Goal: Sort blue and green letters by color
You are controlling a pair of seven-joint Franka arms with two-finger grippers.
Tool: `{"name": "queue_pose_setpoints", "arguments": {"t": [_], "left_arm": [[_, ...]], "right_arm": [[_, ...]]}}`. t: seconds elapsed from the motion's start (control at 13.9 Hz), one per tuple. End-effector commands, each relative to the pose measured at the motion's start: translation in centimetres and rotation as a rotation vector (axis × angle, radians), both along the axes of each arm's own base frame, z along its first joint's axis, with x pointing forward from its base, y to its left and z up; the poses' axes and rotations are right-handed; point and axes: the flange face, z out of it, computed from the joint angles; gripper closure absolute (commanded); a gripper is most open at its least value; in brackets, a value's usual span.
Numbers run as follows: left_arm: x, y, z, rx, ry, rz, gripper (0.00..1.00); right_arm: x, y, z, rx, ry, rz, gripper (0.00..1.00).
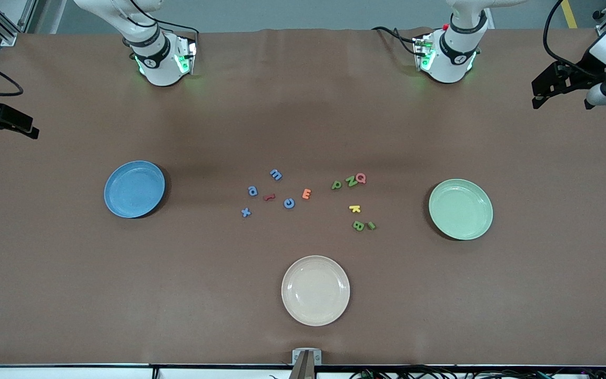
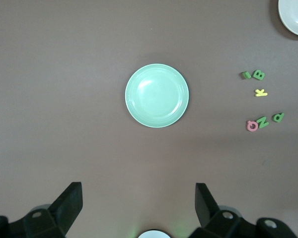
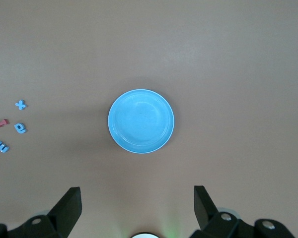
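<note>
Sorting hasn't begun: left tool (image 2: 138, 208) and right tool (image 3: 137, 208) hang open above empty green plate (image 1: 461, 209) and blue plate (image 1: 134, 189). You'll first pinch one mid-frame letter, perhaps blue m (image 1: 275, 174).

- table (image 1: 71, 295): covered by brown matt sheet, cloth- or paper-like, faint creases along the edge by the arm bases
- blue plate (image 1: 134, 189): smooth, mild sheen, looks plastic
- green plate (image 1: 461, 209): smooth, glossy highlight in the left wrist view (strongest shine of the three plates)
- cream plate (image 1: 315, 290): smooth, soft satin finish
- blue letters (image 1: 275, 174) and green letters (image 1: 358, 226): matt, foam-like, no glare
- left end effector (image 2: 139, 208) fingers: matt black plastic
- right end effector (image 3: 137, 208) fingers: same matt black plastic
- arm bases (image 1: 162, 58): glossy white shell
</note>
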Motion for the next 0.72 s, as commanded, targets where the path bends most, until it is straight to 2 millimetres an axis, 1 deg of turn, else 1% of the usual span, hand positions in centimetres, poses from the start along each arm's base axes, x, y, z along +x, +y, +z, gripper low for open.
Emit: {"name": "queue_pose_setpoints", "arguments": {"t": [0.0,0.22,0.29,0.36,0.5,0.65], "left_arm": [[0.2,-0.2,0.4,-0.016,0.005,0.005,0.00],[0.3,-0.2,0.5,-0.016,0.004,0.005,0.00],[0.8,-0.2,0.5,-0.019,0.002,0.004,0.00],[1.4,-0.2,-0.1,-0.018,0.014,-0.005,0.00],[2.5,-1.3,-2.5,-0.019,0.032,-0.010,0.00],[4.7,-2.5,-6.2,-0.031,0.042,0.022,0.00]], "right_arm": [[-0.9,0.1,-0.2,0.018,-0.038,0.005,0.00],[-0.8,-0.1,-0.4,0.011,-0.056,0.004,0.00],[-0.7,0.0,-0.4,0.008,-0.065,0.005,0.00],[-0.7,0.2,-0.4,0.005,-0.065,0.010,0.00],[-0.7,0.4,-0.4,0.005,-0.064,0.013,0.00],[-0.8,0.4,-0.3,0.005,-0.064,0.015,0.00]]}}
